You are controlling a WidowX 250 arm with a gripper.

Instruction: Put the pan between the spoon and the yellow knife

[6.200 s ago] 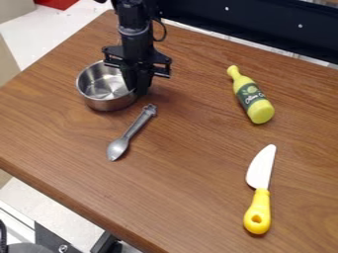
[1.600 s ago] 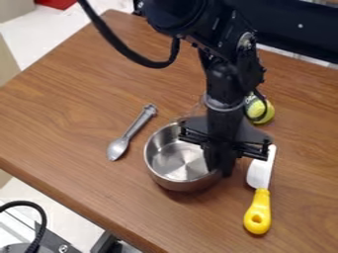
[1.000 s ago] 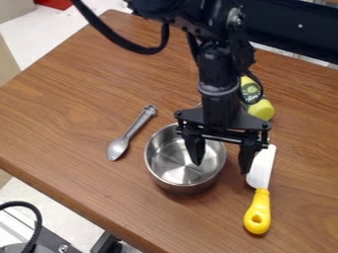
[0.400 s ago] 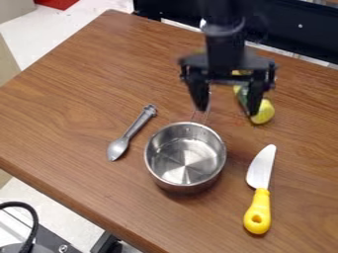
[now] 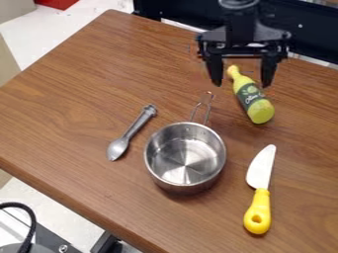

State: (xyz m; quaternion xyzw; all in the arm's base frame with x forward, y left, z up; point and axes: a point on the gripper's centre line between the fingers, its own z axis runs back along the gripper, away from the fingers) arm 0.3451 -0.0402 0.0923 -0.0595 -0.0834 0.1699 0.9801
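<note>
Empty, its two fingers spread well apart, a black robot hand [image 5: 241,85] hangs toward the far side of a brown wood-grain counter [image 5: 79,104], at about one o'clock from the pan. Nearest the viewer, a toy knife [image 5: 258,197] with a white blade and a bright yellow handle lies flat at the pan's four o'clock, blade pointing toward twelve. Beside it, upright and apart from its neighbours, the round, silvery metal pan [image 5: 185,160] sits between knife and spoon, where the task wants it; the placement looks complete. A slim grey metal spoon [image 5: 132,132] rests at the pan's ten o'clock, bowl end toward seven. Farther off, between one and two o'clock, lies a yellow-green bottle [image 5: 252,101] with a dark label, and past the counter's edge stands a dark panel [image 5: 310,29].

Should the pan need a nudge, it would likely prove stiff and fairly light, its polished wall hard to dent but apt to slip through smooth fingers. A pinch across the rim, one finger inside and one out, seems the surest hold, best taken near one o'clock, just clear of the handle's base. The thin wire handle [image 5: 208,111], reaching out between twelve and one, offers less: lifted there, the heavier bowl could swing or tip.
</note>
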